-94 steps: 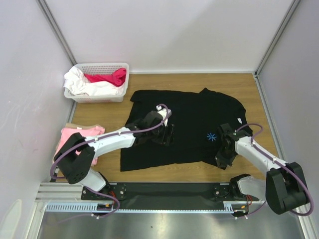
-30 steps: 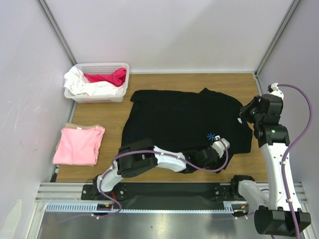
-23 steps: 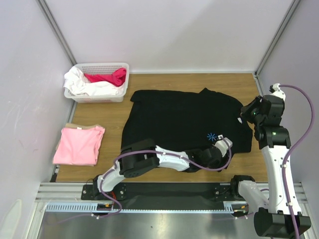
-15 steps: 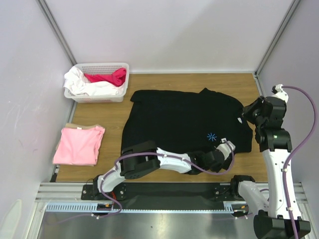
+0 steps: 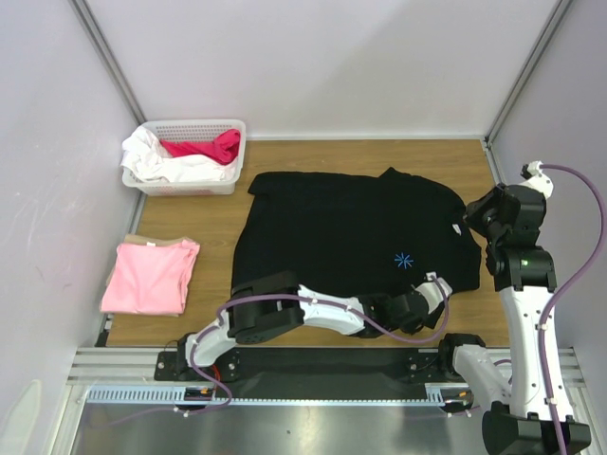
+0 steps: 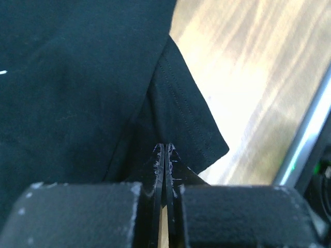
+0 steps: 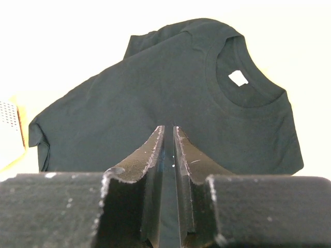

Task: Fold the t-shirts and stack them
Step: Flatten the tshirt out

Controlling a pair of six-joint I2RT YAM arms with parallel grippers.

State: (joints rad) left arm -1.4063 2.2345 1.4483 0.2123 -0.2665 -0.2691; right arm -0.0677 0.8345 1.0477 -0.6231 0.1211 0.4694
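A: Left gripper (image 6: 164,150) jaws pressed together at the black t-shirt (image 5: 351,237) sleeve corner; I can't tell if cloth's pinched.

B: Right gripper (image 7: 166,135)?

A: Thin gap, nothing in it, raised beside the shirt's right edge. Left arm stretched low along the near hem. Pink t-shirt (image 5: 150,276) folded, far left.

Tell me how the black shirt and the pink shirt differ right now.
The black shirt lies spread open in the middle of the table; the pink shirt lies folded into a small rectangle at the left edge. The black one covers far more table. It carries a small blue mark; the pink one looks plain. Both lie flat.
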